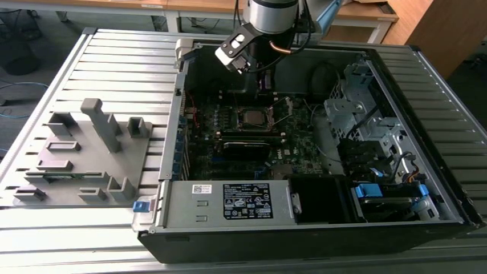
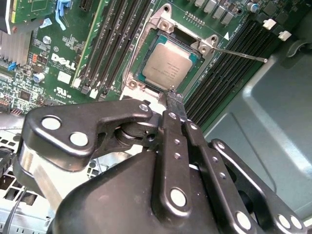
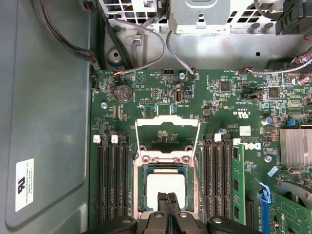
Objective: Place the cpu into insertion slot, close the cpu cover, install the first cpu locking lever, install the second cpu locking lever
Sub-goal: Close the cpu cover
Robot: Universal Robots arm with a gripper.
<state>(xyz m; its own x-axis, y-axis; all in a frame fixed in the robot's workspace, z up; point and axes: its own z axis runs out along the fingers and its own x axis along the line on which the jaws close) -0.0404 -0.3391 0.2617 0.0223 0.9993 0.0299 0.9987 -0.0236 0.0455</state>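
The hand [image 3: 168, 196] was clenched, its two narrow fingers [image 2: 171, 109] pressed flat together with nothing held between them. Their joined tip hung right at the near edge of the cpu [image 2: 168, 68]. Whether it actually touched the chip could not be told.

The cpu lay flat inside the insertion slot [image 3: 140, 190], grey top up. The cpu cover [image 3: 168, 122] was swung up and open at the slot's far edge from the hand, so the chip's top was bare. A thin metal lever [image 2: 241, 53] angled freely outward from one corner of the slot, unlatched.

Across the exterior view, a grey moulded fixture [image 1: 84, 154] sat on the slatted worktop [image 1: 45, 63], well to the exterior view's left of the slot and outside the computer case [image 1: 426, 74]. Long black memory slots [image 3: 113, 180] ran just beside the slot on both flanks. A labelled grey power supply box [image 1: 228, 202] sat nearer the camera than the slot. Well to the exterior view's right of the slot stood a metal drive cage [image 1: 354, 108] with cables [image 1: 327, 74] looping near it. The arm came down into the case from above the slot.
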